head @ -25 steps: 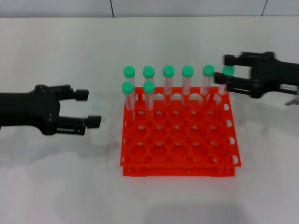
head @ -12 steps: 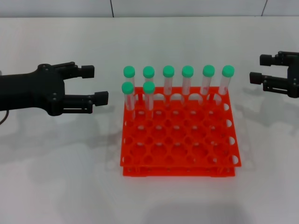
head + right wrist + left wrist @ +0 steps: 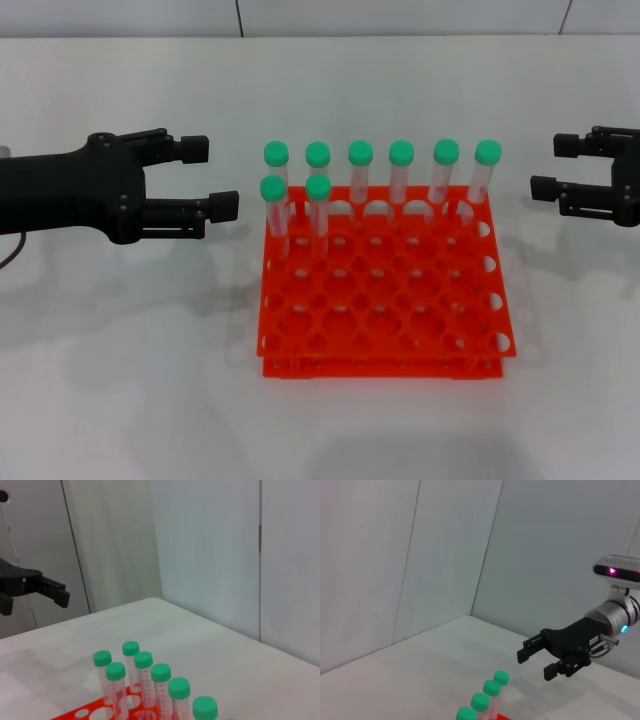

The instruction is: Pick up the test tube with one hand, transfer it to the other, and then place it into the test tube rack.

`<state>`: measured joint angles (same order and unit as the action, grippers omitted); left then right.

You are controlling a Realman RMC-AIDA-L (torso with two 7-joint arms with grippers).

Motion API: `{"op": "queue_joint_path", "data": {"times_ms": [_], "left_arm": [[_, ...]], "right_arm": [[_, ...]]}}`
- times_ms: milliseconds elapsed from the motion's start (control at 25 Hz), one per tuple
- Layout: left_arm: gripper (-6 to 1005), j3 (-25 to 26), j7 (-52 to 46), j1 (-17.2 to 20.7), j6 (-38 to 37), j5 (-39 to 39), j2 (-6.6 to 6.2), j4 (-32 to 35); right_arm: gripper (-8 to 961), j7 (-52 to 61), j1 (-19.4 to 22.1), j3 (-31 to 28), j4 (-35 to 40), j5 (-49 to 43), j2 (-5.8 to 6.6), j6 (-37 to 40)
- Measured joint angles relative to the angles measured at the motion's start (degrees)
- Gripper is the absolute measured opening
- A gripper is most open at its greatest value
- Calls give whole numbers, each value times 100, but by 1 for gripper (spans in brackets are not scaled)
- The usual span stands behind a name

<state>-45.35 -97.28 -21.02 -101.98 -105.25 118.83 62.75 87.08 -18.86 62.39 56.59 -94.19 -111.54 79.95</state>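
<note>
Since a second ago the right gripper (image 3: 548,166) has backed off to the rack's (image 3: 385,300) 3 o'clock, empty and open; the left gripper (image 3: 218,176), open at 9 o'clock, has advanced. All eight tubes (image 3: 487,172) stand racked, so the placement looks done.

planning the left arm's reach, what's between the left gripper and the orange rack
Only bare white table lies between the left gripper and the test tube rack, as the head view shows.

A smooth white tabletop (image 3: 130,370) is spreading across the scene, and pale grey wall panels (image 3: 560,555) are standing behind it.
</note>
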Motion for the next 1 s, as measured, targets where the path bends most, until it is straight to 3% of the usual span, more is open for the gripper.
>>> {"op": "queue_joint_path", "data": {"times_ms": [1000], "left_arm": [[887,-19,-27,2,-51,6,-27,0]], "right_arm": [[647,3,14,6,-2,-57,-85,80]]}}
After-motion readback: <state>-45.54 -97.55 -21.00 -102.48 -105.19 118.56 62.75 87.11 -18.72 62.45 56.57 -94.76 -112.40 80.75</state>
